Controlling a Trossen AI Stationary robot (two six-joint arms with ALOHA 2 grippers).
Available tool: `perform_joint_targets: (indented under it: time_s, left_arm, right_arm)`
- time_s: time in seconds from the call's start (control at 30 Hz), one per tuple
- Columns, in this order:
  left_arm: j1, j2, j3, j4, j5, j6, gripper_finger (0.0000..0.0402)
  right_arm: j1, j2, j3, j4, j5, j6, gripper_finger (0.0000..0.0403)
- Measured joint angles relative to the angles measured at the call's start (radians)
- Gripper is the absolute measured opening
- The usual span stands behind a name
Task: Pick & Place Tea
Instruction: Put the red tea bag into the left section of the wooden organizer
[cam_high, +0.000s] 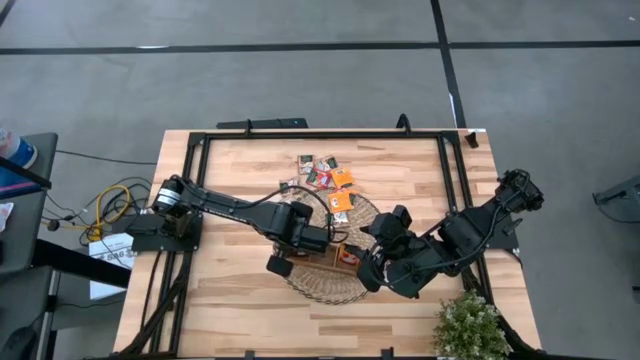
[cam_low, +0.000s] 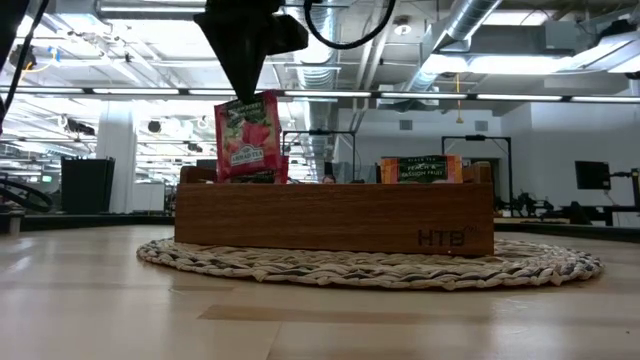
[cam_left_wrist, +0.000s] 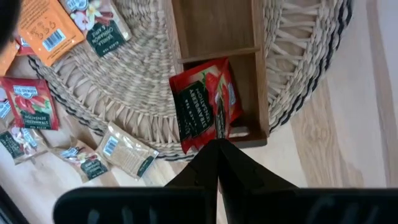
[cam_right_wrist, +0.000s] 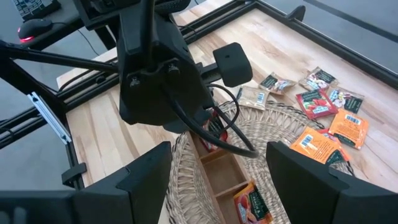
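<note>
My left gripper points straight down over the end compartment of the brown wooden tray, shut on a red tea sachet. The tray stands on a round wicker mat, and an orange sachet stands in its other end. Several loose sachets, red, orange and pale, lie on the table and the mat's far edge. My right gripper hangs open above the mat's right side with nothing between its fingers. My left gripper pinches the red sachet's top edge between its two shut fingers, coming from above and pointing down. The sachet hangs upright below the fingers, slightly tilted. Its lower edge is at about the height of the tray's rim, above the end compartment.
A black metal frame runs around the table's edges. A small green plant stands at the near right corner. Bare wood lies toward the table's near left.
</note>
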Motion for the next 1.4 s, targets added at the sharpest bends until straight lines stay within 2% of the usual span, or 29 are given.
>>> perform_joint_targets:
  time_s: [0.33,1.27,1.4]
  left_arm:
    - [-0.001,0.051,-0.002,-0.002,0.006,-0.001,0.0]
    - [0.001,0.096,0.0,0.061,0.039,-0.007,0.0]
    - [0.002,0.096,0.0,0.064,0.036,-0.007,0.0012]
  right_arm:
    - [0.0,0.0,0.0,0.0,-0.001,0.001,0.0255]
    - [0.001,0.0,0.0,-0.003,-0.005,0.001,0.0255]
    - [0.001,0.0,0.0,-0.003,-0.005,0.001,0.0255]
